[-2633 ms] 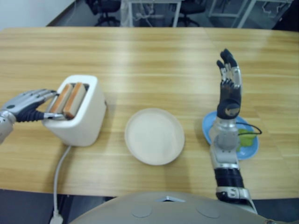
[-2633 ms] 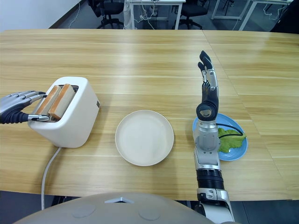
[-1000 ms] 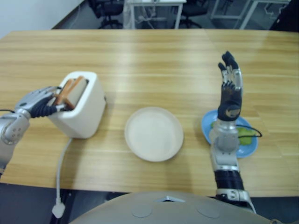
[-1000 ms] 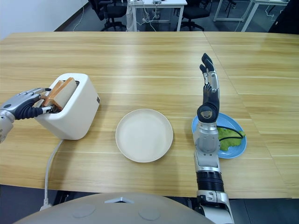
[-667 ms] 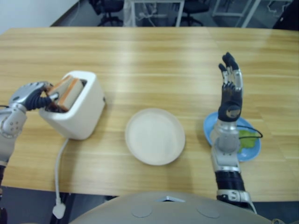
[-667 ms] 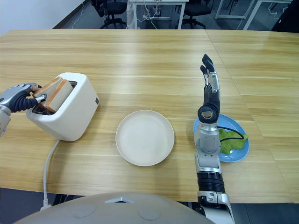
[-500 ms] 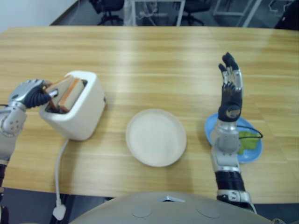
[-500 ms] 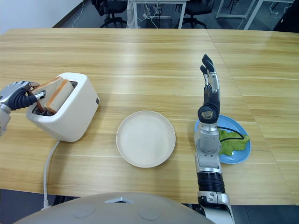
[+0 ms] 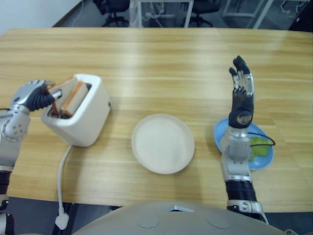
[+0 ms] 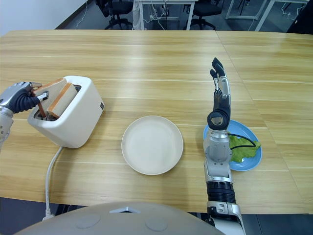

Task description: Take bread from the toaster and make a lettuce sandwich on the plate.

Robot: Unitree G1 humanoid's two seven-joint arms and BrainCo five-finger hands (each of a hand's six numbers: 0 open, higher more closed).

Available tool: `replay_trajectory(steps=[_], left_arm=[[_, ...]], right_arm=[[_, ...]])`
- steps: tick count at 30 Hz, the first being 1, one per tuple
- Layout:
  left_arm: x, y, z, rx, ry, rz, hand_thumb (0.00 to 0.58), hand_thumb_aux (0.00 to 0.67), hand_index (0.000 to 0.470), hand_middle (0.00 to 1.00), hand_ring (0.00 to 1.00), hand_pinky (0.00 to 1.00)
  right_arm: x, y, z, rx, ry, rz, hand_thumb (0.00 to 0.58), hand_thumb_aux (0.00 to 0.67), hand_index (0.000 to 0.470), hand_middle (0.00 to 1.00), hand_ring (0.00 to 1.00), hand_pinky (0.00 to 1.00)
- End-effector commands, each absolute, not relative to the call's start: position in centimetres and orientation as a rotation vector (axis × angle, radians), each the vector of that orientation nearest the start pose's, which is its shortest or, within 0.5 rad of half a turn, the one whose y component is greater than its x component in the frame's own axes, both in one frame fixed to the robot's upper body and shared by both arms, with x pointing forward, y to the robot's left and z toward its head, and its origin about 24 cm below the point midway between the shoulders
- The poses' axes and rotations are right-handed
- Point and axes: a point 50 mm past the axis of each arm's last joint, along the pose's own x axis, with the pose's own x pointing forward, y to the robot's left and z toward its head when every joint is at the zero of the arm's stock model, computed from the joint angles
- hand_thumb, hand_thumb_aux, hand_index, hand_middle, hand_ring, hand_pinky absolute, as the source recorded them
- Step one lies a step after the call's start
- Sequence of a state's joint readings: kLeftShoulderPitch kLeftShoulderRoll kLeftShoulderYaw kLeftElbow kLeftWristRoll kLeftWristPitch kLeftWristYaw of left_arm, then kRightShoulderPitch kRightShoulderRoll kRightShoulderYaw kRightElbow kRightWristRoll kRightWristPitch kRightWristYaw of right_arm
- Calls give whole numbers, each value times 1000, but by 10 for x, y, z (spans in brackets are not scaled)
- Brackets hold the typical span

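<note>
Since 2.6 s ago the left hand (image 10: pixel 19 98) has curled round the outer bread slice (image 10: pixel 50 86) and drawn it partway up out of its slot; the right arm has kept its pose.

Nearest, a white cord (image 10: pixel 50 171) runs from the toaster (image 10: pixel 78 125) down to the table's (image 10: pixel 146 63) front edge. The round cream plate (image 10: pixel 152 145) lies bare at the centre. To its right, a blue dish (image 10: pixel 239 166) holds the lettuce (image 10: pixel 242 147), with the right forearm standing in front of its left part. Left of the cream plate stands the toaster with 2 slices. The left hand grips the outer slice, which is raised and leaning left, while the inner slice (image 10: pixel 62 98) sits lower in its slot. The right hand (image 10: pixel 220 95) is upright above the dish, fingers straight, holding nothing.
</note>
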State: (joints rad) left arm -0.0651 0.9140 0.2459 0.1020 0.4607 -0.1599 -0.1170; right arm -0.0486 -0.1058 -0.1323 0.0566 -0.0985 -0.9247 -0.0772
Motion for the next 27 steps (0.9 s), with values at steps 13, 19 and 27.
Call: replay_trajectory(steps=[13, 19, 27], left_arm=[[258, 321, 209, 1290, -350, 244, 580, 670, 460, 1000, 1000, 1000], [255, 312, 228, 1310, -454, 267, 580, 670, 460, 1000, 1000, 1000], [254, 271, 247, 1307, -625, 171, 580, 670, 460, 1000, 1000, 1000]], right_arm=[[225, -186, 121, -206, -914, -112, 0, 0, 0, 0, 0, 0], [226, -184, 122, -202, -917, -110, 0, 0, 0, 0, 0, 0], [228, -185, 122, -198, -922, -119, 0, 0, 0, 0, 0, 0]])
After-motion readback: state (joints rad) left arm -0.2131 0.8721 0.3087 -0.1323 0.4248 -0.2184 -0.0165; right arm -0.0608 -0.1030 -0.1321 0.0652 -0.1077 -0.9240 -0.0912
